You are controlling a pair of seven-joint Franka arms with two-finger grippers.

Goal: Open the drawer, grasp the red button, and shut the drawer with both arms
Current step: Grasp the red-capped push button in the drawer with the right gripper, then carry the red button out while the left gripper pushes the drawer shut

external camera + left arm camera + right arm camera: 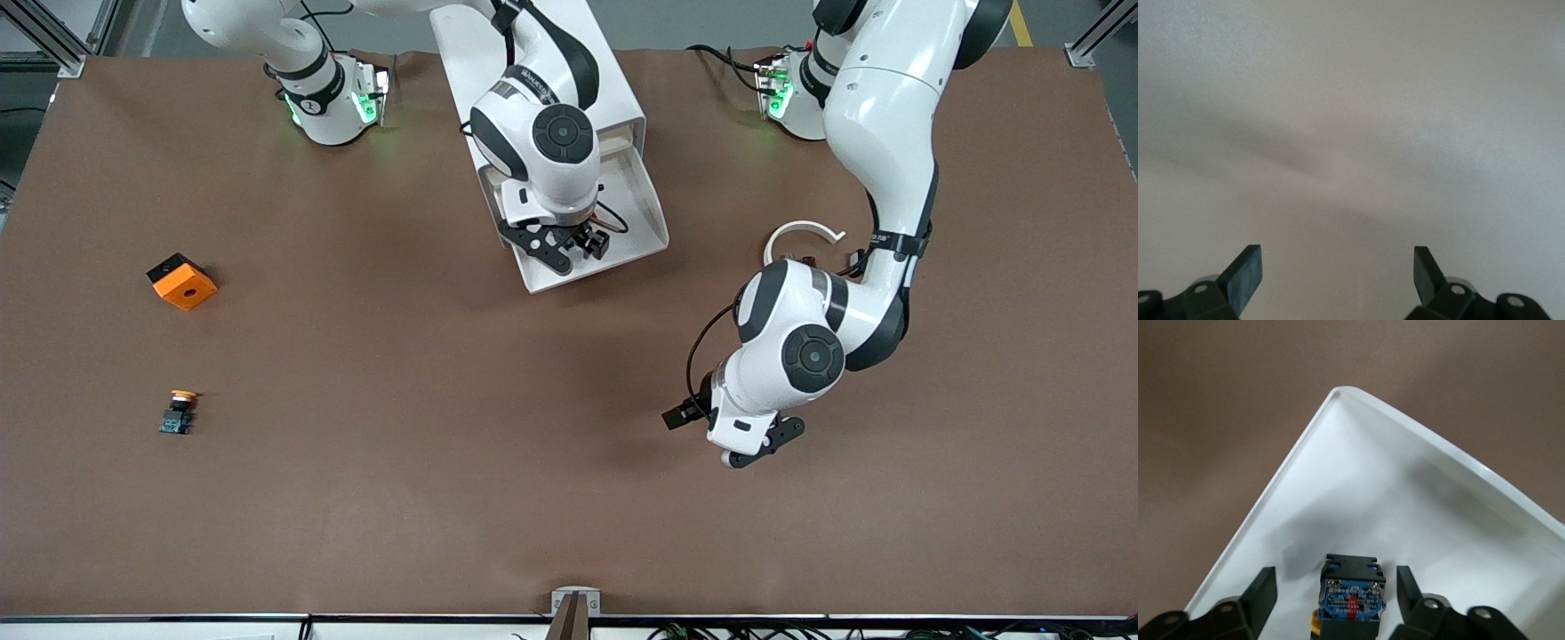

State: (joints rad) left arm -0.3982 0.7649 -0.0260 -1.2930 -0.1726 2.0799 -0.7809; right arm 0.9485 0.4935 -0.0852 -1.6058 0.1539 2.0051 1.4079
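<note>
The button sits between the right hand's parted fingers.

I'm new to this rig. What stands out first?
The pulled-out white tray-like drawer with the right tool down in it, fingers either side of a small black-and-blue button. The left tool waits open over bare brown table. An orange cube sits toward the right arm's end.

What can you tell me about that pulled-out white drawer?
The drawer is a shallow white tray, plastic by its look, with low walls and rounded corners, pulled out of the white cabinet toward the front camera. A small button with a blue base lies in it, between the fingers of the right end effector.
</note>
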